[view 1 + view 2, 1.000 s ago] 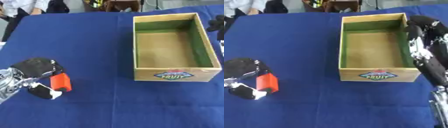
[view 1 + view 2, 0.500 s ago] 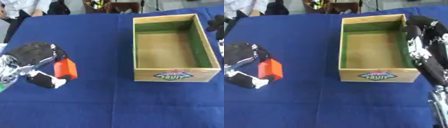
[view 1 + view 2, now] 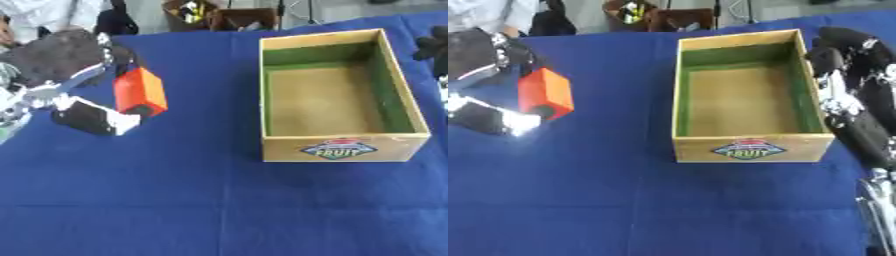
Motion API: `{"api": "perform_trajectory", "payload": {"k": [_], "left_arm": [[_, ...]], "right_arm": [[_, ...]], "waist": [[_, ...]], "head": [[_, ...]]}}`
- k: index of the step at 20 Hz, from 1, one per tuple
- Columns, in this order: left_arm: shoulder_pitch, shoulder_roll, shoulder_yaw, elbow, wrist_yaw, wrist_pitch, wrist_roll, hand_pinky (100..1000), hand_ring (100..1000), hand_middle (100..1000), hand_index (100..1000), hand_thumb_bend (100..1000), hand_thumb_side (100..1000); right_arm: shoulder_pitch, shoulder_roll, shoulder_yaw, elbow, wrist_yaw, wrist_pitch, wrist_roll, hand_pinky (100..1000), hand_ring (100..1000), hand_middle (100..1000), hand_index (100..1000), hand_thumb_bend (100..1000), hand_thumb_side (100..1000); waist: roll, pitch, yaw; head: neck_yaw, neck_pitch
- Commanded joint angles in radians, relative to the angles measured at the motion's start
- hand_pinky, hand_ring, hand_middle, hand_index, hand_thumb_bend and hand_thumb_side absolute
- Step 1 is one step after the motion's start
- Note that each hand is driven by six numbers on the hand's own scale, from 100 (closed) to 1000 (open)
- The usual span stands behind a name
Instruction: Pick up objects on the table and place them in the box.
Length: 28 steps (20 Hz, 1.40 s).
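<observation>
The setting appears to be a lab or demonstration workspace. A blue cloth [image 3: 201,200] covers the whole surface. Beyond its far edge stand a cluttered brown container [image 3: 188,11] and a bare floor.

left hand [image 3: 61,75] blurred, cut off by the frame edge left of the box [image 3: 337,147]; its fingers hide the back of the orange block [image 3: 140,91]; right hand [image 3: 855,95] cut off right of the box.
</observation>
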Motion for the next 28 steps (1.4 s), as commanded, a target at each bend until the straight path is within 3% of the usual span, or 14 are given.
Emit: {"api": "perform_trajectory", "payload": {"k": [1,10,18,28], "left_arm": [[-0.067,-0.027,0.002,0.018,-0.010,-0.021,-0.015,233,357,267,493,100,360],[-0.275,-0.211,-0.012,0.178,-0.091,-0.088,0.004,234,351,275,487,100,350],[-0.467,-0.390,-0.008,0.371,-0.210,-0.165,0.041,241,353,276,485,100,337],[-0.516,-0.618,0.001,0.561,-0.356,-0.226,0.151,244,353,275,486,100,331]], "right_arm": [[-0.006,-0.019,0.004,-0.020,-0.007,-0.003,0.004,984,850,592,798,100,527],[-0.009,-0.017,0.008,-0.020,-0.009,-0.005,0.003,982,849,593,798,100,522],[-0.019,-0.014,0.006,-0.020,-0.009,-0.009,-0.004,981,850,594,799,100,520],[-0.053,-0.012,0.006,-0.020,-0.015,-0.021,-0.020,976,850,598,798,100,519]], "waist": [[0.000,-0.029,-0.004],[0.015,-0.047,-0.027],[0.018,-0.040,-0.044],[0.007,-0.027,-0.066]], "head": [[0.003,0.007],[0.019,0.022],[0.028,0.012],[0.050,-0.010]]}}
